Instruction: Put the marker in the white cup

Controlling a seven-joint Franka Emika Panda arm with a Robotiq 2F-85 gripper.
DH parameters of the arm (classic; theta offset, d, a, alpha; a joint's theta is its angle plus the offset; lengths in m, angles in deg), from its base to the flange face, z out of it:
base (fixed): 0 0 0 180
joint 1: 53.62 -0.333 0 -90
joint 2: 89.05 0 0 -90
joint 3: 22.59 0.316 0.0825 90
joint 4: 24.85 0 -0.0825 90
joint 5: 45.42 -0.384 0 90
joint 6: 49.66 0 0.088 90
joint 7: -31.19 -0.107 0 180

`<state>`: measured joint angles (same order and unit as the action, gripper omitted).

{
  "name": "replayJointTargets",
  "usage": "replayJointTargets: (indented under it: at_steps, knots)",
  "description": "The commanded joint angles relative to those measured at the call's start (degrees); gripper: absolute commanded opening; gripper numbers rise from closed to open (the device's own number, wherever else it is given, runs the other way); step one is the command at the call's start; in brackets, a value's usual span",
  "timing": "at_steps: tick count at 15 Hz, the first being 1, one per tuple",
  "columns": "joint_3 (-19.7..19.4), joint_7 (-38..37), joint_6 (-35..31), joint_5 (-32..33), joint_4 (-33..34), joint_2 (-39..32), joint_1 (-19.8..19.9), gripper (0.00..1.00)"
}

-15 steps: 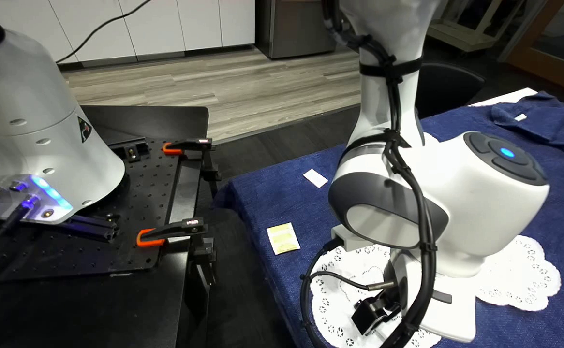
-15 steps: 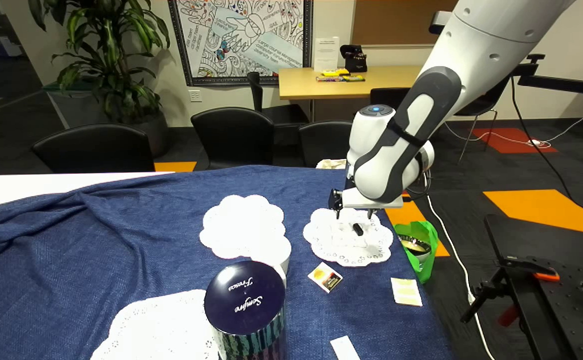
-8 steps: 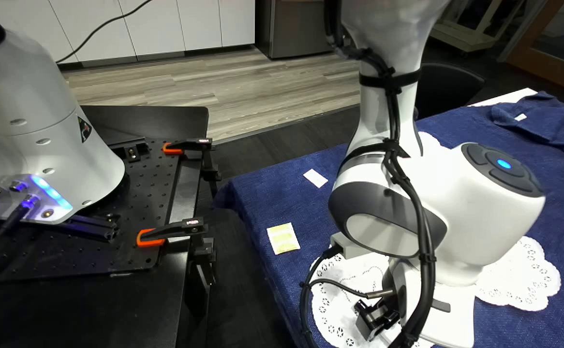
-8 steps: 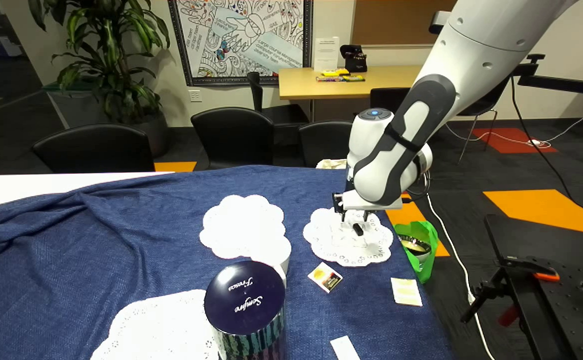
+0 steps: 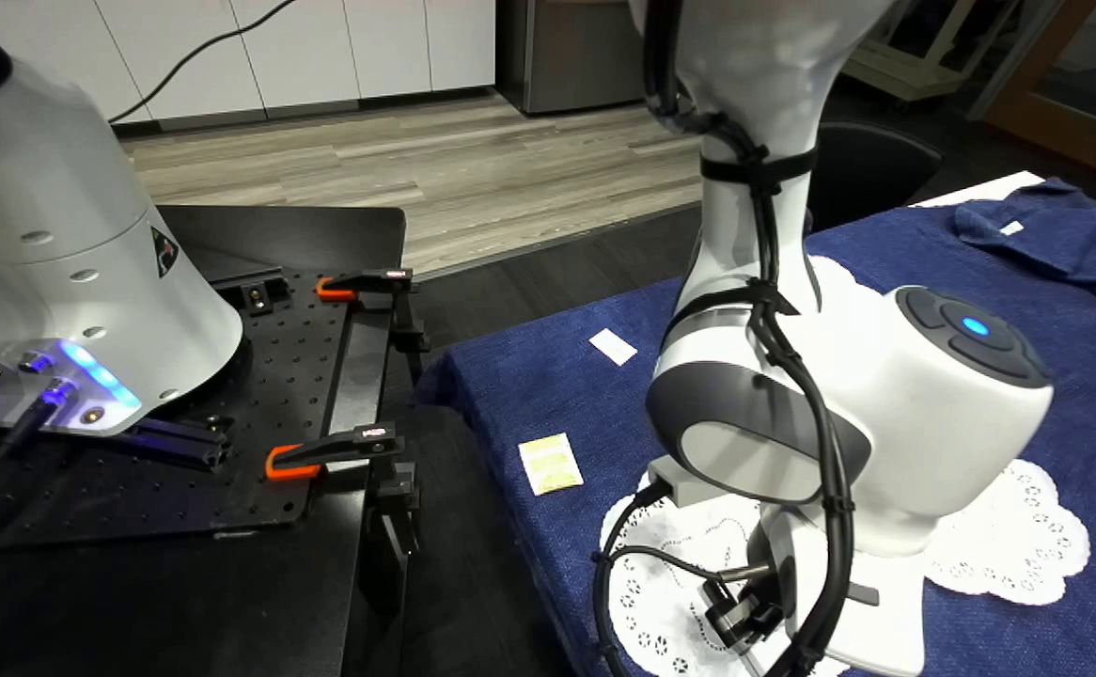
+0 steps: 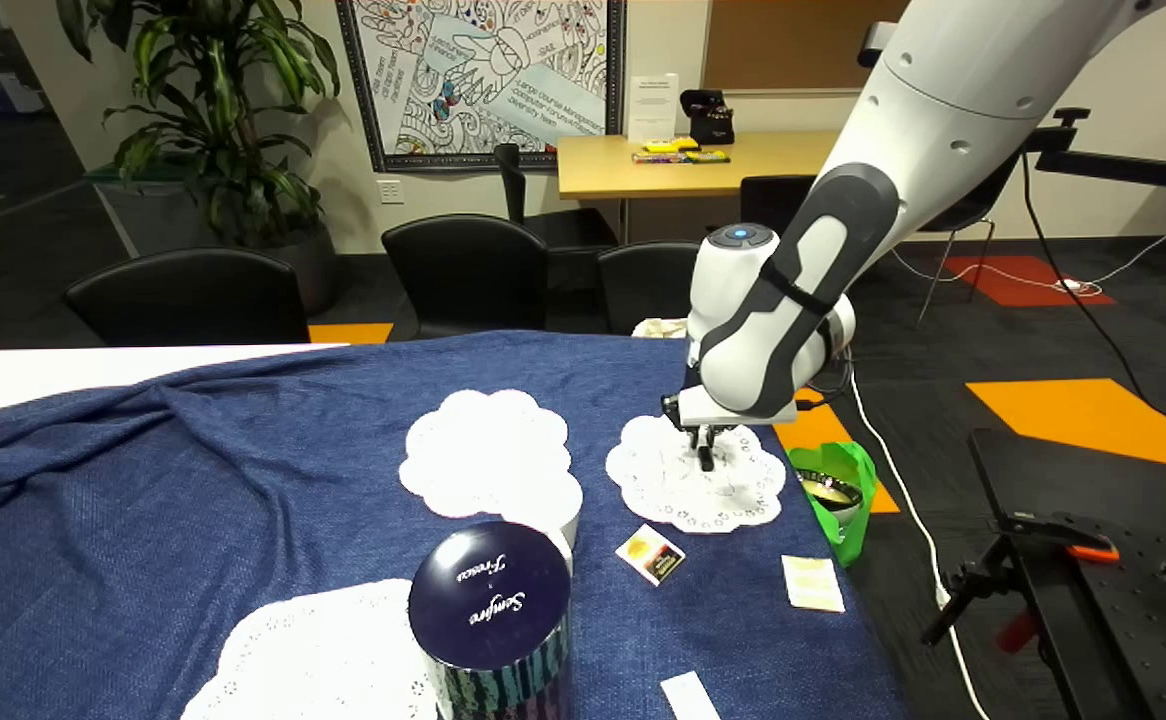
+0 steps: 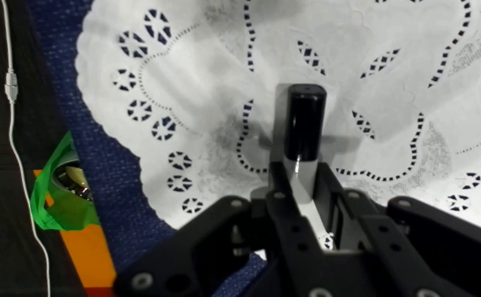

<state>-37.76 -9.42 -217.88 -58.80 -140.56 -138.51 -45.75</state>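
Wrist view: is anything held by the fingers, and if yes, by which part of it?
The marker, held between the fingers by its white part; its black part sticks out beyond them.

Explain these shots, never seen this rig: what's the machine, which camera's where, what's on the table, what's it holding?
The machine is a white, jointed robot arm, shown in both exterior views, taken by cameras standing apart from it. The close-up comes from the wrist camera, looking past the jaws. A blue tablecloth carries white lace doilies, a white card, two small flat packets and a striped canister; in an exterior view, the white cup is partly hidden behind that canister. The jaws are closed on a black-and-white marker, over one of the doilies. Whether the marker touches the doily, I can't tell.
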Motion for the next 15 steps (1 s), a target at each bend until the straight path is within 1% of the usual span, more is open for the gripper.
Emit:
replayJointTargets:
  at_steps: [1,3,7,9,12,15]
  knots:
    - [-2.5,0.6,1.4,-1.0,-0.3,0.6,-2.8,0.05]
    - [-3.8,0.5,2.7,-0.4,-1.0,1.5,-4.3,0.05]
    - [-7.3,0.5,9.0,2.5,-1.0,2.7,-8.5,0.05]
    - [-8.4,0.9,11.2,4.5,-0.7,3.3,-10.1,0.05]
    - [-9.1,1.7,11.2,7.8,-0.9,4.3,-11.7,0.05]
    - [-8.6,3.8,10.1,10.1,-0.9,5.3,-11.9,0.05]
